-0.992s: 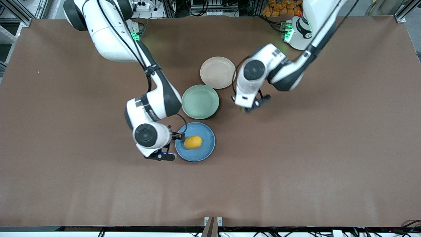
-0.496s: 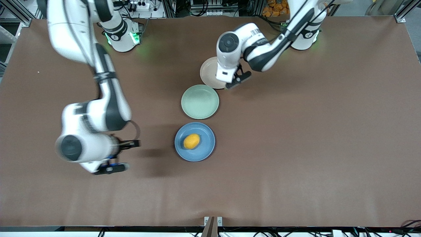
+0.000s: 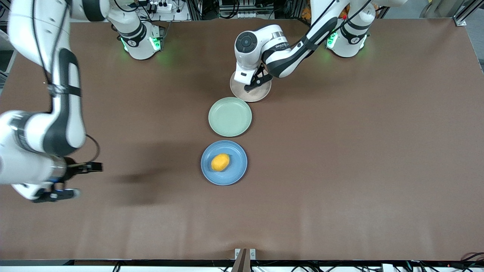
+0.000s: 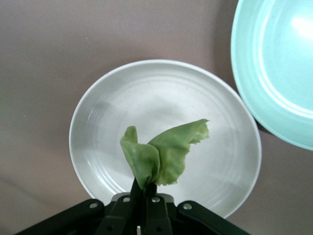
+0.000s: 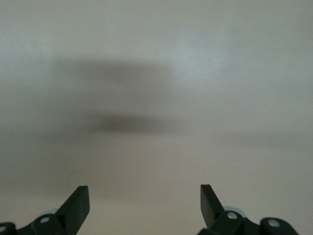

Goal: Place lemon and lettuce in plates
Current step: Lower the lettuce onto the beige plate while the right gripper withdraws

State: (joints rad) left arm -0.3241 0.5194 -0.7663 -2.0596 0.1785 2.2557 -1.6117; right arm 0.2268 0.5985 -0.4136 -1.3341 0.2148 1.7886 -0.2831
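Note:
The lemon [image 3: 220, 162] lies in the blue plate [image 3: 236, 170], with nothing touching it. My left gripper [image 3: 252, 86] hangs over the beige-pink plate [image 3: 261, 94], which sits closest to the robot bases. In the left wrist view this gripper [image 4: 146, 187] is shut on the lettuce [image 4: 164, 152], a wrinkly green leaf dangling above the plate's bare middle [image 4: 98, 122]. The arm hides the lettuce in the front view. My right gripper [image 3: 84, 174] is open and holds nothing, over bare table toward the right arm's end. Its fingers [image 5: 78, 205] stand wide apart.
A pale green plate [image 3: 230, 116] sits between the blue and beige-pink plates and holds nothing. Its rim [image 4: 279, 73] shows beside the beige-pink plate in the left wrist view. Brown tabletop [image 3: 359, 158] stretches around the row of plates.
The right arm drew away from the blue plate toward its own end of the table, leaving the lemon there. The left arm carried the lettuce from beside the green plate to over the beige-pink plate.

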